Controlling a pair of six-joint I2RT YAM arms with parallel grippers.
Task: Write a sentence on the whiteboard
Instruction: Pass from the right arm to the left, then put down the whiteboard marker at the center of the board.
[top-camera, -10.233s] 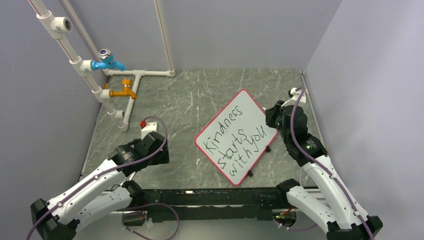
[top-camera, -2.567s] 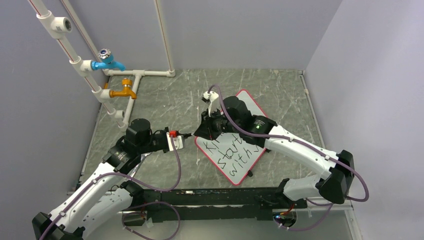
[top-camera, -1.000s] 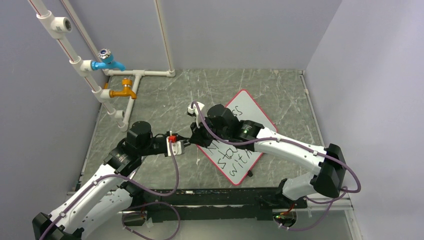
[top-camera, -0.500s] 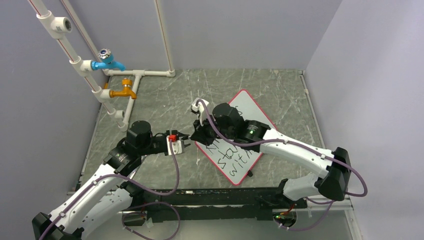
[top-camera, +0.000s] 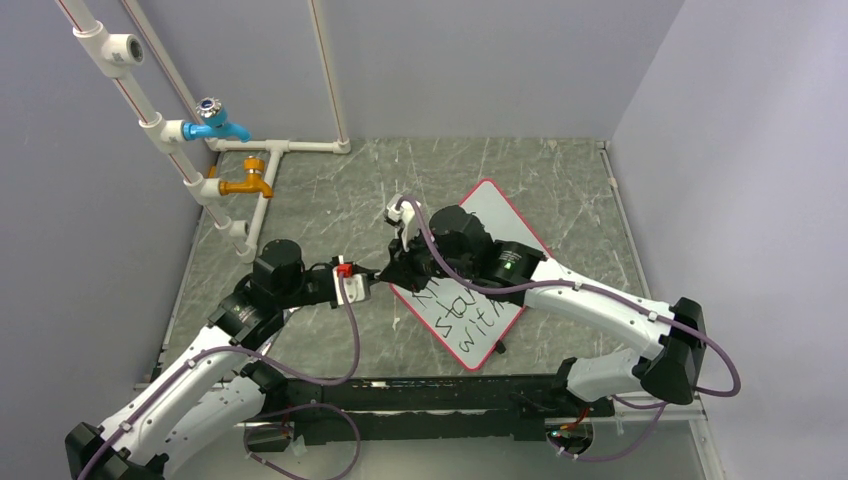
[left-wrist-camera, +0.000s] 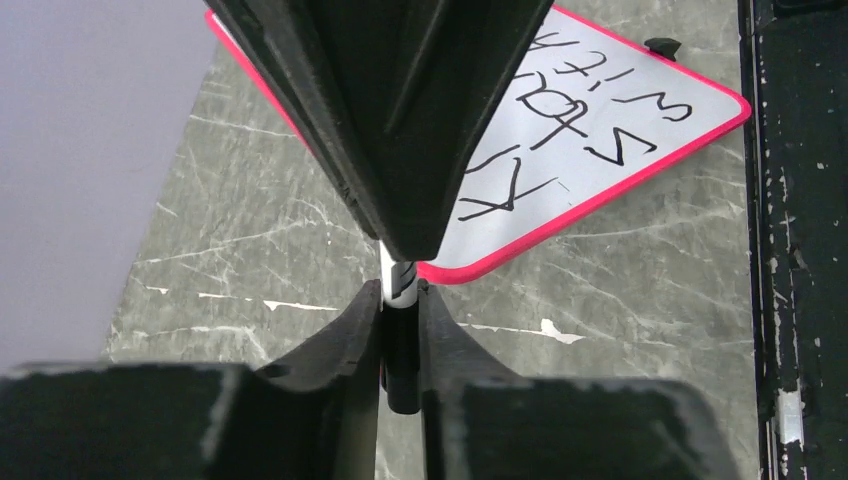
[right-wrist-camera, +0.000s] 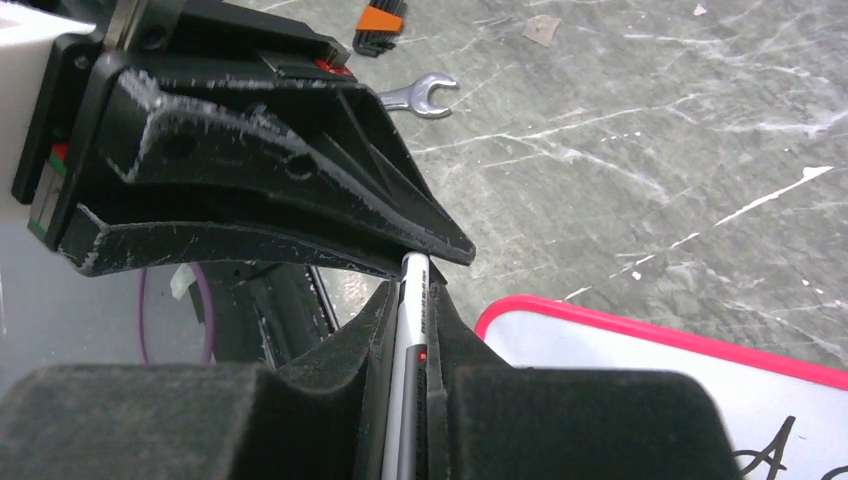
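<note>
The whiteboard (top-camera: 503, 214) lies tilted on the table, red-rimmed, with the right arm across it. Of the sentence (top-camera: 466, 306) only parts of the black letters show. My two grippers meet tip to tip just off the board's left corner. The right gripper (top-camera: 393, 274) is shut on a white marker (right-wrist-camera: 411, 335). The left gripper (top-camera: 368, 284) is shut on that marker's black cap end (left-wrist-camera: 402, 362), and the white barrel (left-wrist-camera: 400, 282) runs up into the right fingers (left-wrist-camera: 400, 130). The board (left-wrist-camera: 630, 105) and its letters (left-wrist-camera: 560, 130) show behind.
White pipes with a blue tap (top-camera: 214, 121) and an orange tap (top-camera: 248, 181) stand at the back left. A small wrench (right-wrist-camera: 418, 97) lies on the grey marbled table. Walls close in on three sides. A black clip (top-camera: 500, 348) sits at the board's near edge.
Ten seconds ago the arms were apart and the whole sentence showed. In the last second the right arm shifted slightly right, and the left gripper's open jaws closed on the marker's end.
</note>
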